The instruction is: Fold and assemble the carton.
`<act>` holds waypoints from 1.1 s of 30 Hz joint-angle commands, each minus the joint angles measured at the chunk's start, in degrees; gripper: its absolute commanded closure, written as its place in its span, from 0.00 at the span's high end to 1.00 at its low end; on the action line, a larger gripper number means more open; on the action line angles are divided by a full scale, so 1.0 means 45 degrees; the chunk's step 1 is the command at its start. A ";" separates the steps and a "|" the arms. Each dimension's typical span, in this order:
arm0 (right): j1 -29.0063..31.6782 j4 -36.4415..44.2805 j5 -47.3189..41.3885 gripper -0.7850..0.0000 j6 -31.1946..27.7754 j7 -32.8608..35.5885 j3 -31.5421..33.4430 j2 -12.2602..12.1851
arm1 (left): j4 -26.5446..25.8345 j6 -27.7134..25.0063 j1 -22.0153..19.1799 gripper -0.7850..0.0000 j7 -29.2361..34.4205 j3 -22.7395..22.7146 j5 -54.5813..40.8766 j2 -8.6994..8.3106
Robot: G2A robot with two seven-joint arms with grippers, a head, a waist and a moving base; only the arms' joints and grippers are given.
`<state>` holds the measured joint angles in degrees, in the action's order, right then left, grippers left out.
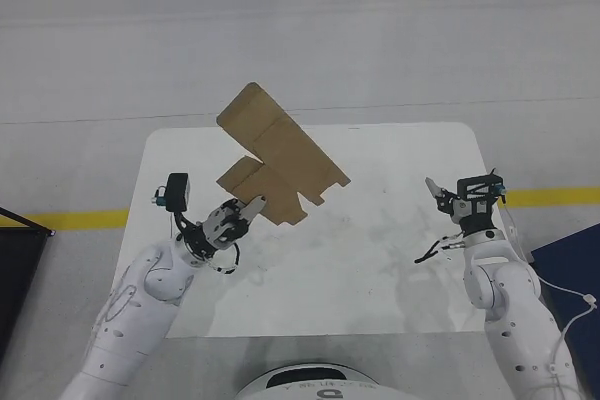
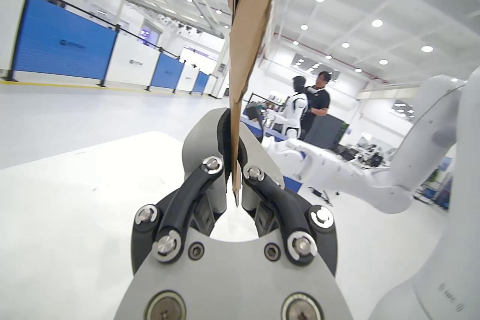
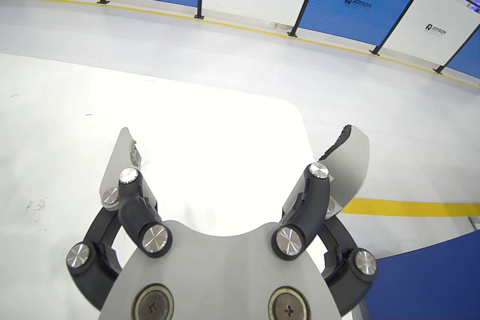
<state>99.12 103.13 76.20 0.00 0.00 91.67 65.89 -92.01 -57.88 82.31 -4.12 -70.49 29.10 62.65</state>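
Left fingers [image 2: 204,145] are closed hard on the carton [image 2: 247,47]. Pads sit on both faces with no visible gap, pinching one lower edge of the flat blank. From the left wrist, the cardboard shows edge-on, rising straight out of the left gripper [image 2: 233,134], with the layers slightly parted near the top.

In the top view the carton [image 1: 280,160] sits centre-left and runs toward upper centre. It is flat, tilted and not yet squared up. It looks held above the table [image 1: 400,290], but I can't tell whether any corner touches. The left gripper [image 1: 245,212] is at its lower-left corner.

The right gripper [image 1: 457,178] is at the right of the frame near the table's right edge, well apart from the carton. Right wrist view: right gripper [image 3: 238,141] is spread wide with nothing between its fingers.

My read:
- The edge pinch leaves both faces and the far flaps free for the other arm.
- The right is open wide, presumably to take the opposite edge and pull the blank into a tube.
- Assembly is early: no panel erected, no flap folded.
- Risk: with a small grip area near a corner, the blank could pivot or sag when pushed.
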 commanded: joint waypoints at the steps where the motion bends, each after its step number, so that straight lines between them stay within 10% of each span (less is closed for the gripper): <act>1: 0.0000 0.0000 0.0000 1.00 0.0000 0.0000 0.0000 0.0000 | 0.0018 0.0018 0.0015 0.00 -0.0094 -0.0067 0.0447 -0.0002; 17: 0.0000 0.0000 0.0000 1.00 0.0000 0.0000 0.0000 0.0000 | 0.0004 0.0212 0.0019 0.00 -0.0057 -0.0076 0.0493 0.0003; 25: 0.0000 0.0000 0.0000 1.00 0.0000 0.0000 0.0000 0.0000 | -0.2477 0.3164 -0.0186 0.00 0.0543 -0.1461 0.9464 -0.0229; 28: 0.0000 0.0000 0.0000 1.00 0.0000 0.0000 0.0000 0.0000 | -0.3589 0.4372 0.0245 0.00 -0.1264 -0.1584 1.3461 -0.0348; 33: 0.0000 0.0000 0.0000 1.00 0.0000 0.0000 0.0000 0.0000 | -0.3626 0.4631 0.0354 0.00 -0.1776 -0.1633 1.3973 -0.0370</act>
<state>99.12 103.13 76.20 0.00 0.00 91.67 65.89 -108.34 -36.92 83.94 -14.16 -77.85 94.46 60.97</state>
